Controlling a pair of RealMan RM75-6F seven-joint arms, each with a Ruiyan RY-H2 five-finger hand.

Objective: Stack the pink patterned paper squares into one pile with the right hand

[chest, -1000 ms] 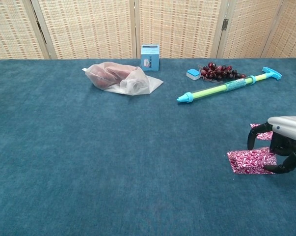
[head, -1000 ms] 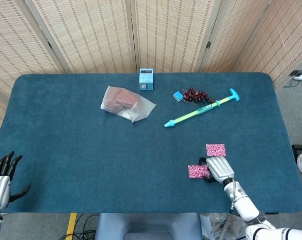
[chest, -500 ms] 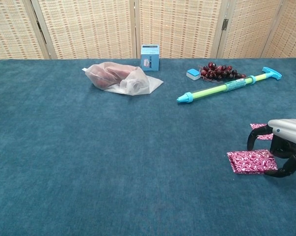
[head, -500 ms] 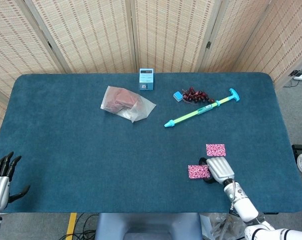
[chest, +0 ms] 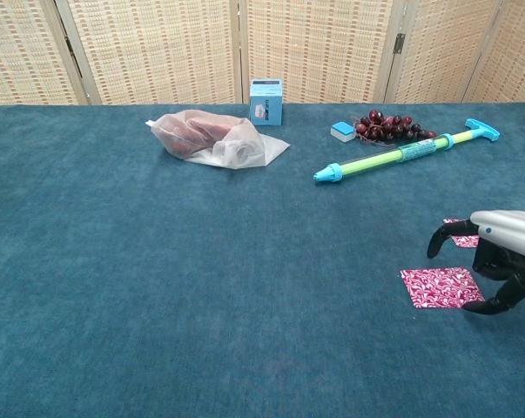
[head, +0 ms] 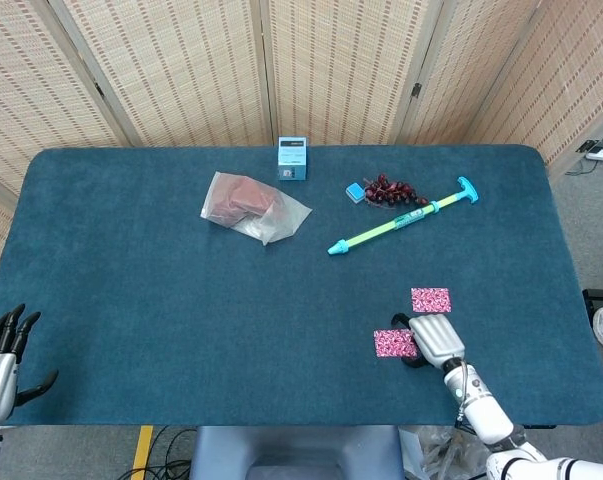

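Two pink patterned paper squares lie on the blue table at the front right. The near square (head: 393, 343) (chest: 440, 287) lies flat. The far square (head: 431, 299) (chest: 462, 235) lies just behind it, partly hidden by the hand in the chest view. My right hand (head: 433, 340) (chest: 497, 257) arches over the near square's right edge with its fingers (chest: 434, 241) spread and nothing gripped; a fingertip sits at the square's right corner. My left hand (head: 1, 352) hangs with fingers apart over the table's front left corner.
A green and blue toy pump (head: 403, 218) lies diagonally behind the squares. Dark grapes (head: 391, 190) and a small blue block (head: 354, 192) sit beyond it. A plastic bag (head: 251, 205) and a blue box (head: 292, 159) are at the back centre.
The near square, bunched and slightly raised under the right hand's fingers before, now lies flat and a little further left. The hand's forefinger has lifted and spread away. The left hand has barely moved.
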